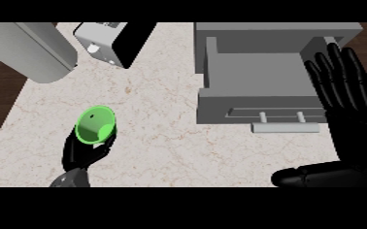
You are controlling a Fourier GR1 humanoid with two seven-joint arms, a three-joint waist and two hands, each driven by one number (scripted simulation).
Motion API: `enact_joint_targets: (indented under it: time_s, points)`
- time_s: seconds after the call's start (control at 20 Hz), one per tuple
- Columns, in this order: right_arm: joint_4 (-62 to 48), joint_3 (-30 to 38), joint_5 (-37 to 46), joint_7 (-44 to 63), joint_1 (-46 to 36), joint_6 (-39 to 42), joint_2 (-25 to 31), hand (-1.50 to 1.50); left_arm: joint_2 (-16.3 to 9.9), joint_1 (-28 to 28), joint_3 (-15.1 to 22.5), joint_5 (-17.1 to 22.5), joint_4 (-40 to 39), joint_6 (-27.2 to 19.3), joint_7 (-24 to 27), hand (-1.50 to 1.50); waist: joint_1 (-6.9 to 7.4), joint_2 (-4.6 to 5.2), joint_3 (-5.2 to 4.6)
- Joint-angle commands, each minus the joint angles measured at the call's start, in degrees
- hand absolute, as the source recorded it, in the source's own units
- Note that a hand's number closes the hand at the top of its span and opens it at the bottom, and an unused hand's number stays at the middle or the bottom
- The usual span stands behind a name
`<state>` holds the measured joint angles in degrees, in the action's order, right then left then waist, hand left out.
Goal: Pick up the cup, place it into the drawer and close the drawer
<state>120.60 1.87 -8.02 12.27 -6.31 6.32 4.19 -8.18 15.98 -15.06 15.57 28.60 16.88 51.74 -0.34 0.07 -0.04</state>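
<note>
At the far left, a tall grey cylinder point(32, 51) is lying across the corner of the marble counter point(158, 102), with a grey and black appliance point(114, 41) just beside it. Neither matters to our task.

Lower left, our left hand point(84, 153) is curling round the base of the green cup point(96, 124), grasping it from below. The cup is bright green, round-mouthed and empty, and we are looking almost straight down into it, so its long axis is pointing up toward us, tipped slightly.

The relation that counts: the open grey drawer point(251, 73) is sitting well apart from the cup, to its right and further from us. We judge the left hand must be carrying the cup rightward and away across the bare counter to reach it. The drawer's tray is pulled out toward us, its pale handle point(284, 126) at the near edge.

At the far right, our right hand point(337, 85) is resting with fingers straight and spread, holding nothing, beside the drawer's right wall. It is much nearer the drawer, so it looks better placed for closing.
</note>
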Motion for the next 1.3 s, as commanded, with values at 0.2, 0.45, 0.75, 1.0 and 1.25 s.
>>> enact_joint_targets:
  time_s: [0.2, 0.45, 0.75, 1.0, 1.25]
  points:
    - [-3.0, 2.8, -2.3, -2.7, -1.8, 2.2, 1.7, -1.50, 1.3, 0.3, 0.8, -1.9, 0.5, -1.9, 9.9, 1.50, 0.21, 0.00, 0.02]
    - [0.7, -1.4, 2.0, -1.0, 1.3, -0.7, -1.0, -1.50, 2.1, 1.9, 1.6, -1.6, 4.5, -4.2, 6.5, 1.50, 0.25, -0.12, 0.03]
    - [1.0, 4.3, -4.7, -2.0, 3.3, 4.0, 2.7, -1.50, 1.0, 0.7, 2.5, -1.5, 7.4, -2.0, 7.0, 1.50, 0.27, -0.15, 0.06]
    - [-1.6, 3.9, -2.3, -1.9, 1.3, 1.9, 1.7, -1.50, 0.9, -1.0, 4.3, -0.2, 15.0, 1.7, 5.0, 1.50, 0.59, -0.16, 0.07]
    - [0.8, 1.0, -0.3, -1.3, 2.6, 0.9, 0.0, -1.50, 2.4, -1.2, 9.9, -1.7, 29.7, -2.9, -6.2, 1.50, 0.79, -0.35, 0.10]
